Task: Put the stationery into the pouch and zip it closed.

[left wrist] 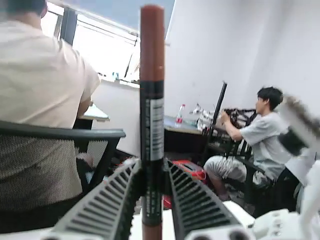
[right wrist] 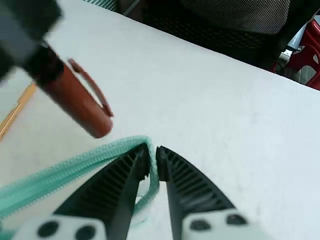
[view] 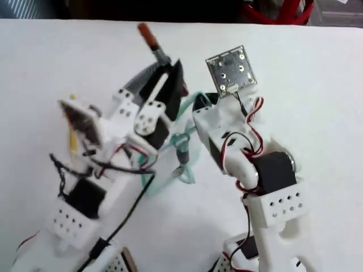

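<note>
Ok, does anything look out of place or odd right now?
Nothing spilled or damaged. The one stray is the yellow pencil lying on the table, apart from the pouch. The left gripper holds the pen; the right gripper pinches the pouch's edge.

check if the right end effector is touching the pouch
Touching. In the right wrist view the right end effector is shut on the teal edge of the pouch, with no gap.

I see open white tabletop (view: 323, 85) far and right, but the left arm (view: 108, 136) and right arm (view: 232, 141) crowd over the mint-green fabric pouch (view: 188, 177).
</note>
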